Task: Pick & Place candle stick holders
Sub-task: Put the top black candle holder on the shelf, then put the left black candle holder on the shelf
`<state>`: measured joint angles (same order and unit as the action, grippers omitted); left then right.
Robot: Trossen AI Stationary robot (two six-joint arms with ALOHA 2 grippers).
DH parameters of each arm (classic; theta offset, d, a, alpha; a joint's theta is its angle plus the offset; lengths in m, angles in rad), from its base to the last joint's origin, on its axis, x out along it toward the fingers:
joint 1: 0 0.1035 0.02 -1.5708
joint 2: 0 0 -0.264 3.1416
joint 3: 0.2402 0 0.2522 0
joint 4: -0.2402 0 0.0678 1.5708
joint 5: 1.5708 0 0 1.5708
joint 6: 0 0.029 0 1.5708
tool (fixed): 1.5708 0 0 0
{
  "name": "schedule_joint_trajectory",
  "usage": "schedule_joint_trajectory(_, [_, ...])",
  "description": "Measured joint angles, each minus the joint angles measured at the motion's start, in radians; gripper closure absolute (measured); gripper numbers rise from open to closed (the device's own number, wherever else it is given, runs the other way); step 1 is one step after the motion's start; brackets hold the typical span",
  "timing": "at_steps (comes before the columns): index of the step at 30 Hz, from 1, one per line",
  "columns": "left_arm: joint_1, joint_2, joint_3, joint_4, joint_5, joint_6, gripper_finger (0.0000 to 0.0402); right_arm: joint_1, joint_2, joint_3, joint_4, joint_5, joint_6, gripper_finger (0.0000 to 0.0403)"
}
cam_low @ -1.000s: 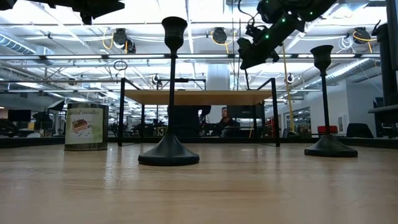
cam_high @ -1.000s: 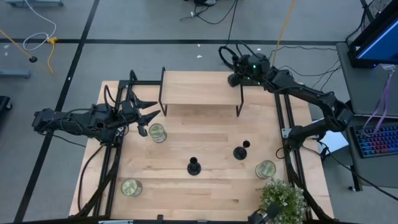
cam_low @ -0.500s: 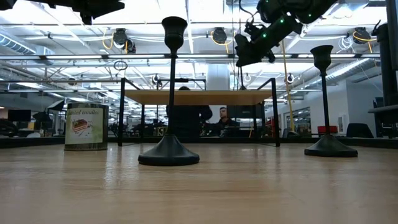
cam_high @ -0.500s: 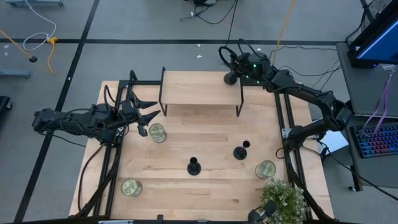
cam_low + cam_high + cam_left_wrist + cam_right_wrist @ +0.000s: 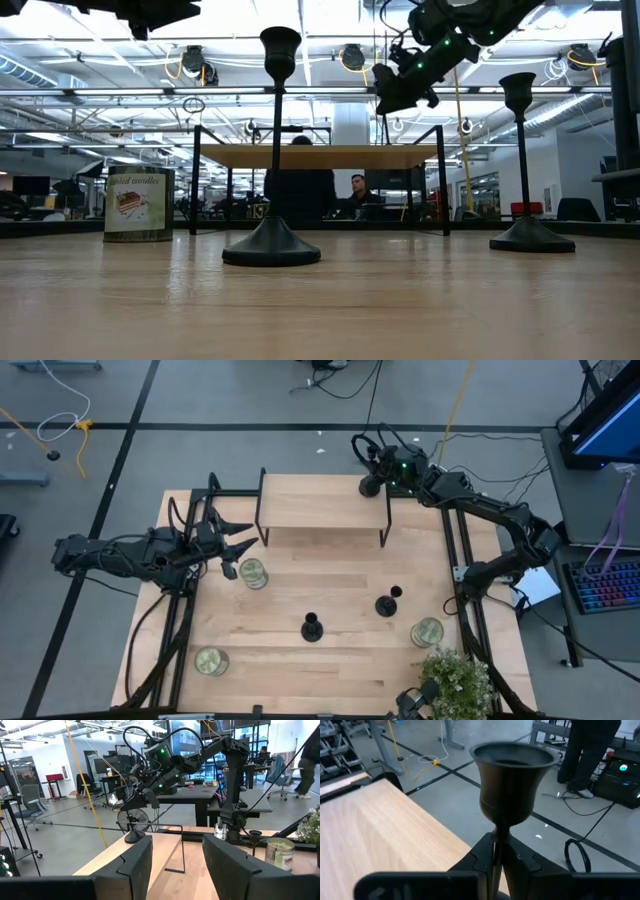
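Observation:
Three black candle stick holders show. Two stand upright on their round bases on the table, one in the middle [image 5: 312, 628] and one to its right [image 5: 386, 603]; they also show in the low view [image 5: 272, 150] [image 5: 520, 160]. My right gripper [image 5: 374, 480] is shut on the third holder [image 5: 512, 775] over the far right corner of the raised wooden shelf [image 5: 320, 500]. My left gripper [image 5: 236, 546] is open and empty at the table's left side, near a glass jar [image 5: 253, 572]. My right gripper pinches the holder's thin stem [image 5: 496, 845] between its two fingers, just below the cup. The holder stands upright in the hold, its round base [image 5: 134, 838] at the shelf's far right corner. Whether the base rests on the shelf, I cannot tell.
Two more glass jars stand at the near left [image 5: 211, 661] and near right [image 5: 427, 631]. A potted plant [image 5: 455, 680] stands at the near right corner. The shelf's thin black legs [image 5: 386, 530] stand on the far half of the table. People show in the room behind [image 5: 300, 185].
My right gripper has gone a little toward the table's left with the holder, staying over the shelf's far right corner. A person has walked into view behind the shelf.

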<state>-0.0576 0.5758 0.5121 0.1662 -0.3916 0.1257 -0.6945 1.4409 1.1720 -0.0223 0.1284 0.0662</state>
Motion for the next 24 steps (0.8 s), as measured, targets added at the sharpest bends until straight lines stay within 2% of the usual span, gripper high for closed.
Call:
schedule_joint_trajectory(10, [0.0, 0.0, 0.0, -0.025, 0.016, 0.001, 0.022, 0.0, -0.021, -0.002, -0.023, 0.0, -0.053, 0.0296])
schedule_joint_trajectory(15, [0.0, 0.0, 0.0, -0.093, 0.151, 0.006, 0.022, 0.008, -0.074, -0.001, -0.121, -0.008, -0.086, 0.0263])
schedule_joint_trajectory(19, [-0.001, 0.009, 0.0, -0.166, 0.284, -0.009, 0.022, 0.022, -0.133, -0.001, -0.213, -0.062, -0.086, 0.0241])
schedule_joint_trajectory(24, [-0.01, 0.081, -0.001, -0.223, 0.313, -0.09, 0.022, 0.05, -0.201, -0.001, -0.317, -0.106, -0.075, 0.0223])
